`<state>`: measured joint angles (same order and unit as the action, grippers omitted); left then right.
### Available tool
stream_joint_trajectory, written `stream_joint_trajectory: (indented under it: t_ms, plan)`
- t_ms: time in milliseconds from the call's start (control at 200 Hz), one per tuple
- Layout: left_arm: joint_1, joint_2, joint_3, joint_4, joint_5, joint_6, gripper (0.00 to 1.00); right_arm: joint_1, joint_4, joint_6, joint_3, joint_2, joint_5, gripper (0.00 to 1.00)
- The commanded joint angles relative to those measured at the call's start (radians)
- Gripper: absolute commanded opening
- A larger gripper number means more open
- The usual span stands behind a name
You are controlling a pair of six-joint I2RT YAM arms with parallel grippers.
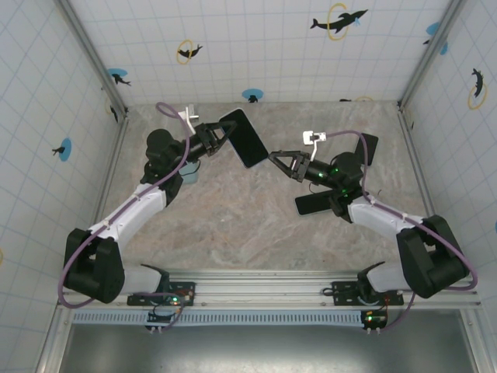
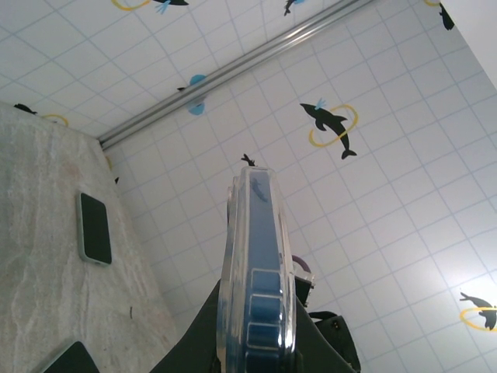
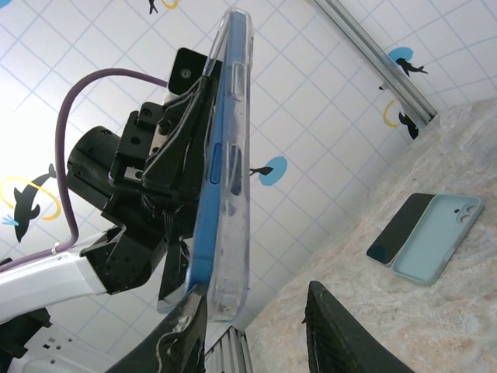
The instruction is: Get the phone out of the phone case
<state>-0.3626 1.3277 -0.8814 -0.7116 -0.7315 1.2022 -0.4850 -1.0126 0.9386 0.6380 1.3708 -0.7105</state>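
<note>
Phone [image 1: 247,140] is held in the air at 11 o'clock of table [image 1: 233,229] centre, clamped tight by left gripper [image 1: 225,132], clear case [image 3: 237,155] on it. Right gripper [image 1: 271,158] is set at the phone's 4 o'clock corner — jaws narrowly parted, case end between them, not pinched.

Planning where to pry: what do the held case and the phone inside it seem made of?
The case looks like clear, glossy plastic, possibly flexible: the blue phone shows through it and its rim catches highlights. The phone's side band looks smooth blue metal or coated plastic; I cannot tell which.
</note>
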Motion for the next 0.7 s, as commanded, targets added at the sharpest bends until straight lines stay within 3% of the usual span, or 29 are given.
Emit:
stream_joint_trajectory:
  t_ms: [0, 325, 696]
  plan:
    - [-0.016, -0.012, -0.022, -0.089, -0.009, 0.024, 0.00, -0.013, -0.023, -0.001, 0.014, 0.024, -0.017, 0.36]
    - [-0.022, -0.008, -0.013, -0.103, 0.001, 0.033, 0.00, -0.043, -0.070, 0.035, 0.040, 0.049, -0.026, 0.36]
    - [-0.050, 0.043, 0.046, -0.193, 0.078, 0.103, 0.00, -0.085, -0.298, 0.377, 0.033, 0.115, 0.147, 0.36]
